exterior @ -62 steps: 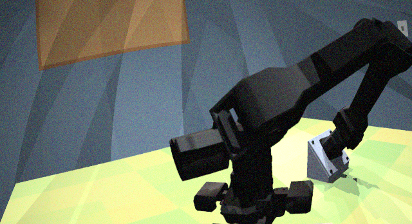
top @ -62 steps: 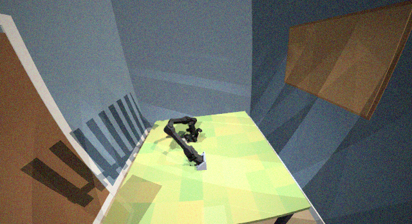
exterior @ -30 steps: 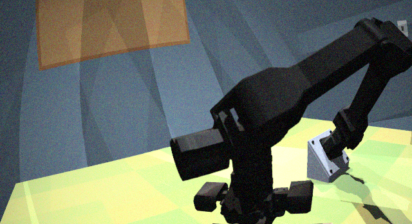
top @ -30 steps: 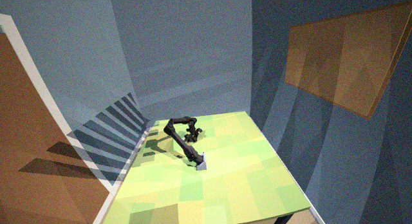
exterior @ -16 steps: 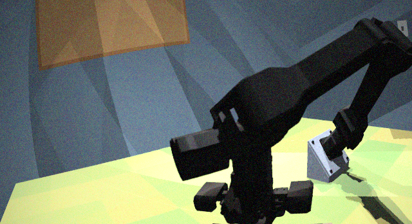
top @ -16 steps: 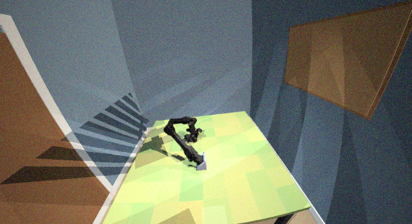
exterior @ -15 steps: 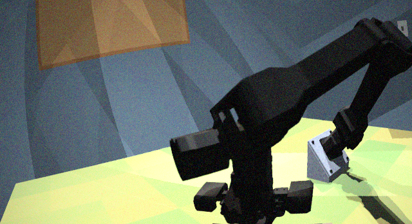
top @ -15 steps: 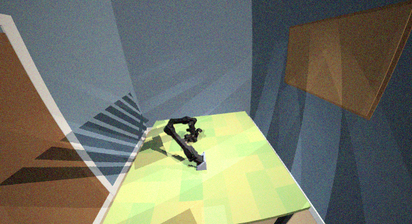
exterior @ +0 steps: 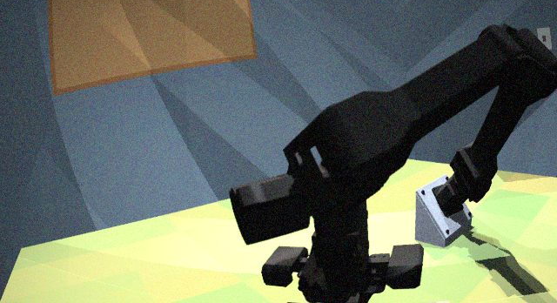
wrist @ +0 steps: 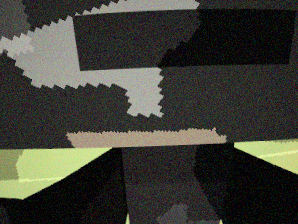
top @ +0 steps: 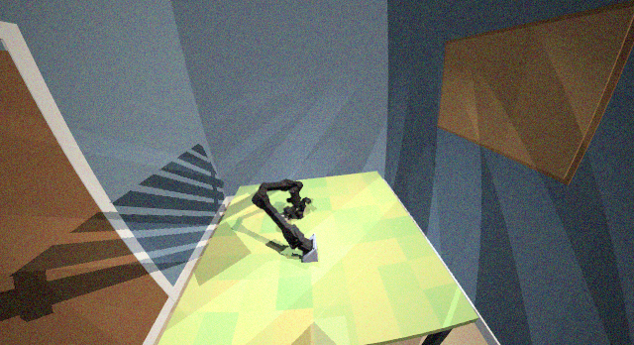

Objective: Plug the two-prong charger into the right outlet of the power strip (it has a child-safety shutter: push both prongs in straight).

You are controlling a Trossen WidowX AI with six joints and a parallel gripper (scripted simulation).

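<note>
My arm's base mount is a light grey wedge on the table, with dark screws at the corners of its slanted face. My gripper (top: 308, 245) (exterior: 448, 204) is shut on the charger and is away from that slanted face. In the wrist view the charger (wrist: 159, 185) seems to be the dark grey body between the two black fingers. The prongs and outlets are hidden behind the fingers and charger, so I cannot tell which outlet it is at or how deep the prongs are.
The arm (top: 277, 220) (exterior: 365, 133) reaches over the yellow-green table (top: 347, 295) (exterior: 130, 255) from its base. Its shadow lies beside the wedge. A brown panel (top: 525, 87) (exterior: 148, 29) is on the wall, away from the arm.
</note>
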